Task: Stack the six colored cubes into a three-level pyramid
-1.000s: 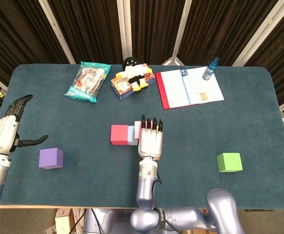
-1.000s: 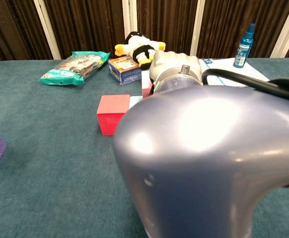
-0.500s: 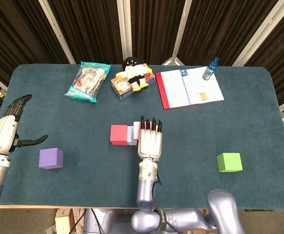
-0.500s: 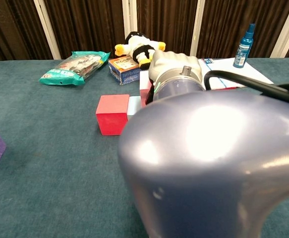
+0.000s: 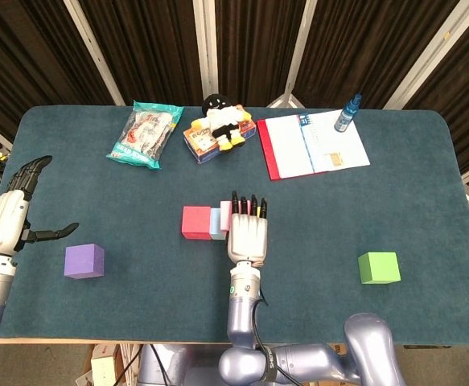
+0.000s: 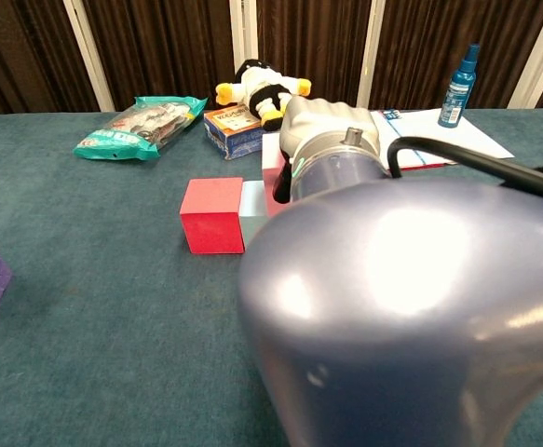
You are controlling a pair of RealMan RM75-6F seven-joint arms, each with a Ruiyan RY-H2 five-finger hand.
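At mid-desk (image 5: 137, 201), the right hand (image 5: 248, 233) lies flat over a pink cube (image 5: 226, 214), fingers straight and together; whether it grips is unclear. Red cube (image 5: 195, 222) and pale blue cube (image 5: 216, 221) sit just beside. Left hand (image 5: 9, 217) hovers, fingers apart, near the purple cube (image 5: 84, 260); the green cube (image 5: 379, 267) sits well apart.

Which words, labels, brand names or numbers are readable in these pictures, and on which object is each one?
None can be read.
Teal snack bag: print blurred.
Blue and orange cardboard box: lettering too small.
Open red-covered notebook: lines illegible.
Blue spray bottle: label unreadable.
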